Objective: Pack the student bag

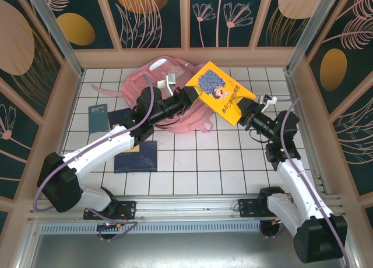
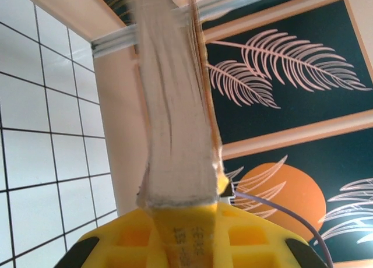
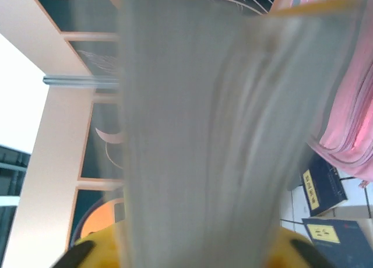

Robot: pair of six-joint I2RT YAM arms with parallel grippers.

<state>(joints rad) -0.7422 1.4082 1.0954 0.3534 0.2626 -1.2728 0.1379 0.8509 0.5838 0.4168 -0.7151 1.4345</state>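
The student bag (image 1: 152,76), a big pink backpack, lies at the back of the tiled table; its pink fabric (image 3: 349,122) also shows in the right wrist view. A yellow book (image 1: 220,92) with a purple-haired figure on its cover hangs tilted over the bag's right side. My left gripper (image 1: 187,97) is shut on the book's left corner, and the page edge (image 2: 175,105) rises from between its yellow jaws (image 2: 183,221). At the book's near right edge my right gripper (image 1: 245,112) is shut on it, with blurred pages (image 3: 215,134) standing between its jaws (image 3: 198,250).
Dark blue books lie on the tiles to the left: one (image 1: 98,117) near the left wall, one (image 1: 137,157) under my left arm. Two blue books (image 3: 322,189) show below the bag in the right wrist view. A white object (image 1: 171,80) rests on the bag. Walls enclose the table.
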